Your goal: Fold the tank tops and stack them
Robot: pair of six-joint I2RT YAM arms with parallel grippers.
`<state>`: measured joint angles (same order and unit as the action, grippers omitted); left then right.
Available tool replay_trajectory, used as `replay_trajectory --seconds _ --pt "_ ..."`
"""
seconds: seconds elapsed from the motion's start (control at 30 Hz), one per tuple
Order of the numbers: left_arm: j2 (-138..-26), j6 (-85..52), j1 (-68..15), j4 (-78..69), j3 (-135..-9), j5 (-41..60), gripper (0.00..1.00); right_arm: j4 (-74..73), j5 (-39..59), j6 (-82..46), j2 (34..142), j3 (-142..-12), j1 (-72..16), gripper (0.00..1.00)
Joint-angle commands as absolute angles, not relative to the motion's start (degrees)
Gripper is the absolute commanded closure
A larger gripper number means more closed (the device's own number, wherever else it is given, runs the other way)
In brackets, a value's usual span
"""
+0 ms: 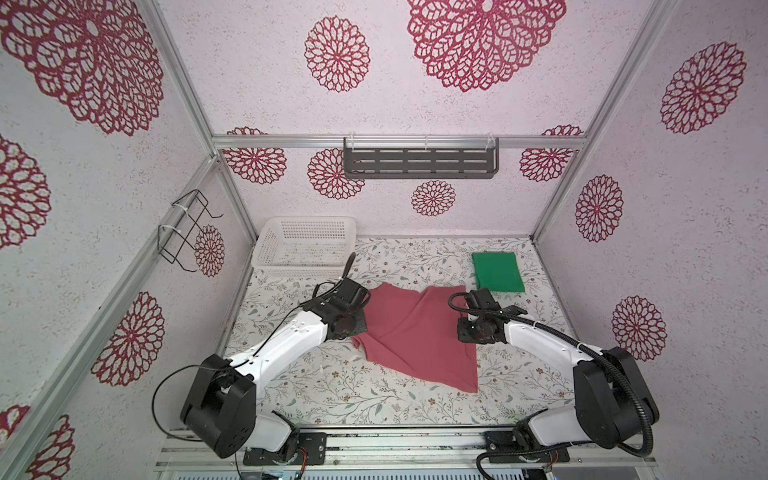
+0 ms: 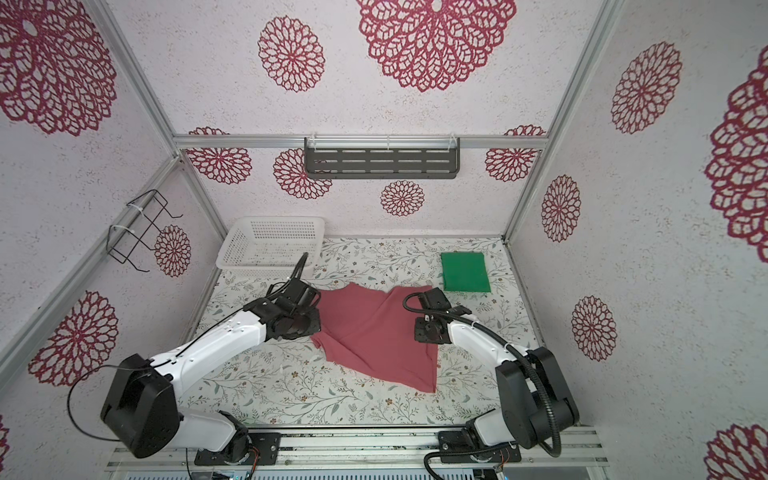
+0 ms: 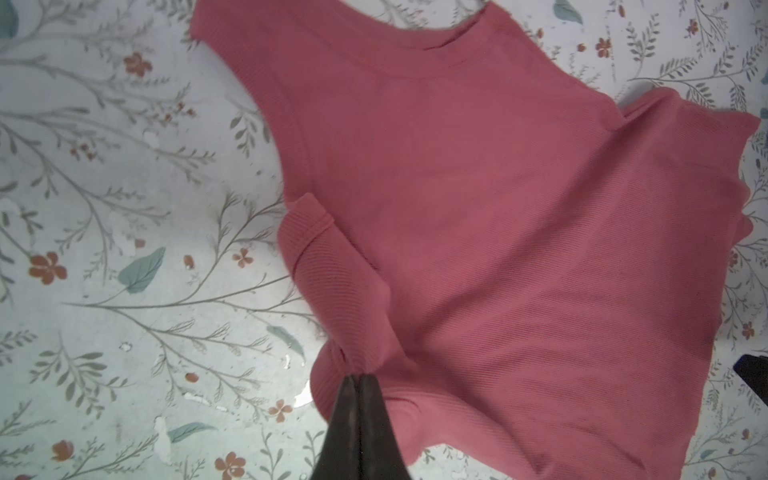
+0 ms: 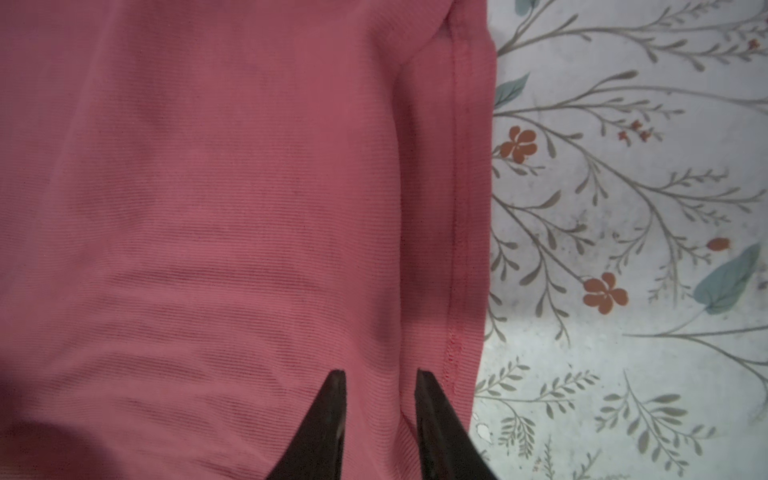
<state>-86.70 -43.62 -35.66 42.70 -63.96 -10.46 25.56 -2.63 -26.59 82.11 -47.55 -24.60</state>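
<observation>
The rose top point(image 1: 417, 332) is lying rumpled in the middle of the table point(image 1: 332, 395), its long axis running from upper left to lower right in both top views, with one corner trailing toward the bottom of the frame. It is sitting between the two arms, so each arm is the nearer one for its own side. The left gripper point(image 3: 359, 376) is clamping fully closed on a bunched fold of the left edge, and the rest of the top is spreading away from it toward the upper right of the left wrist view. The right gripper point(image 4: 380, 372) is standing part-way open, its tips straddling a crease just beside the right hem, with no pinch showing. By my reading, the coming pull is depending on that side getting a hold too. The green top point(image 1: 497, 272) is resting folded at the table's upper right, near the right gripper. The basket point(image 1: 309, 219) is sitting at the upper left.
</observation>
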Motion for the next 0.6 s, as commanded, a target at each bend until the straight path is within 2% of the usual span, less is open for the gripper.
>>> replay_trajectory --seconds 0.0,0.03,0.1,0.17,0.2,0.27,0.4,0.5,0.57 --pt "-95.51 -38.18 -41.35 50.84 -71.49 -15.92 1.00 24.53 -2.15 -26.99 82.82 -47.38 -24.94 0.68" --pt "-98.78 -37.09 -42.68 51.69 -74.17 -15.91 0.97 24.61 -2.16 -26.92 82.97 -47.39 -24.88 0.68" --pt "-105.04 -33.96 -45.75 54.49 -80.62 -16.90 0.61 24.70 -2.13 -26.85 83.10 -47.38 -24.92 0.68" --pt "-107.59 -32.61 -47.61 56.56 -84.01 -18.51 0.38 24.70 -2.09 -26.98 82.76 -47.16 -24.88 0.68" --pt "-106.85 -32.85 -47.56 56.29 -83.54 -18.21 0.33 24.77 -2.13 -26.99 82.62 -47.20 -24.88 0.68" --pt "-102.69 -34.51 -46.14 53.44 -79.19 -16.62 0.27 24.96 -2.24 -26.88 82.44 -47.19 -24.89 0.68" --pt "-88.65 -39.71 -39.56 42.26 -64.35 -8.47 0.26 24.86 -2.21 -26.76 82.92 -47.04 -24.88 0.68" --pt "-81.40 -44.31 -32.68 31.94 -53.55 -1.20 0.33 24.44 -1.57 -26.68 83.73 -47.24 -24.92 0.68" --pt "-80.87 -45.98 -29.35 28.41 -50.14 0.67 0.41 24.22 -1.27 -26.72 84.10 -47.31 -24.96 0.68"
